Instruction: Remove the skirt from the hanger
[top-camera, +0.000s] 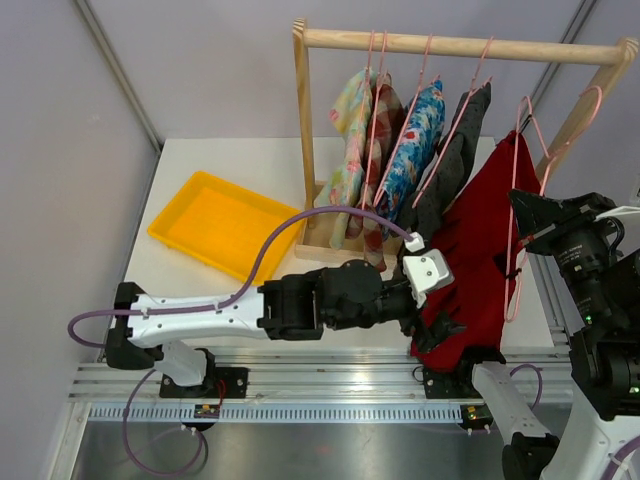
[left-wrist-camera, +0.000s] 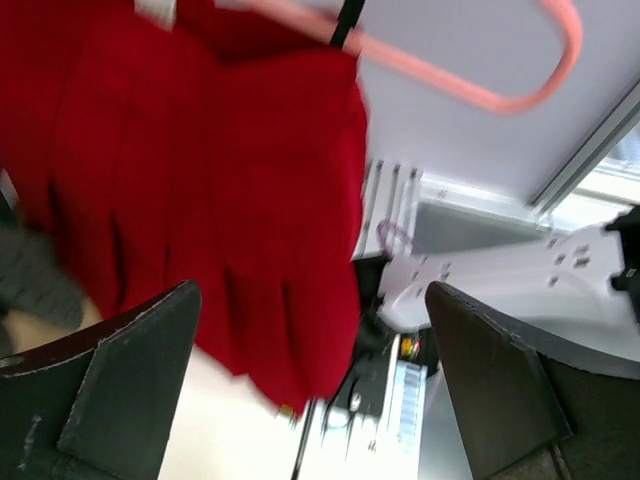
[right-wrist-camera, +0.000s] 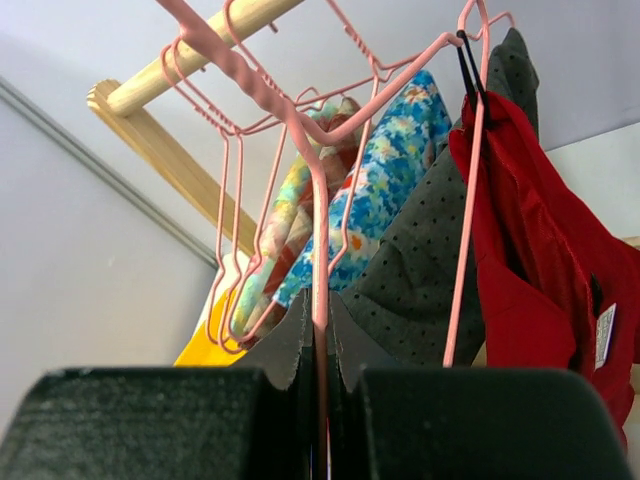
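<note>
The red skirt (top-camera: 480, 245) hangs on a pink hanger (top-camera: 511, 255) at the right side of the worktop (top-camera: 230, 165), away from the wooden rack (top-camera: 305, 120) where the other clothes hang. The right tool (top-camera: 522, 238) has its jaws together, clamped on a thin wire of this hanger, and it holds the hanger up in the air. In the right wrist view the wire passes straight between the closed jaws, and the skirt is to the right of it, fixed at the top by dark strap loops.

The left tool (top-camera: 438, 328) has its jaws wide apart and grips nothing. The left arm reaches across the front of the worktop, and this tool sits at the lower left part of the skirt. In the left wrist view the red cloth fills the space in front of the open jaws, a little to the left, but I cannot tell if a finger (left-wrist-camera: 130, 390) touches it.

The long axis of the skirt runs downward from the hanger to the hem. The free left tool is therefore the nearer one for the cloth. I think the next move is to close on the lower cloth and pull it down, away from the hanger, while the right tool keeps the hanger steady.
</note>
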